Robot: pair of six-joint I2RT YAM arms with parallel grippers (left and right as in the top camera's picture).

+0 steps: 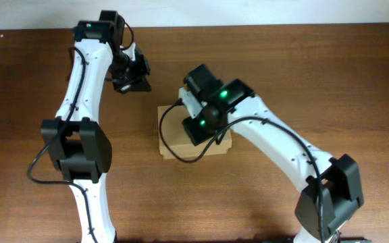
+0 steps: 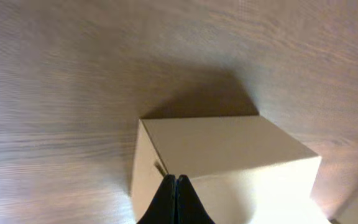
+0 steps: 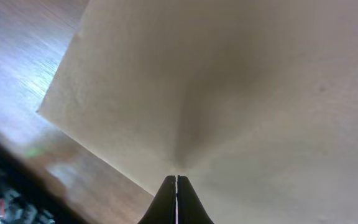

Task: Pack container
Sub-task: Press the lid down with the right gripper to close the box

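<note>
The container [image 1: 171, 142] is a small tan cardboard box at the middle of the wooden table, with my right arm covering most of it in the overhead view. My right gripper [image 3: 176, 180] is shut with nothing in it. It points down at the container's flat top [image 3: 241, 81], with the tips at or just above the card. My left gripper [image 2: 176, 180] is also shut and empty. It hovers behind and to the left of the container [image 2: 229, 155], apart from it. From there the lid looks folded down.
Bare brown wooden table [image 1: 316, 74] surrounds the box. A pale wall edge runs along the far side of the table [image 1: 248, 25]. The left arm's elbow [image 1: 80, 148] stands to the left of the box and the right arm's elbow [image 1: 333, 189] at the lower right.
</note>
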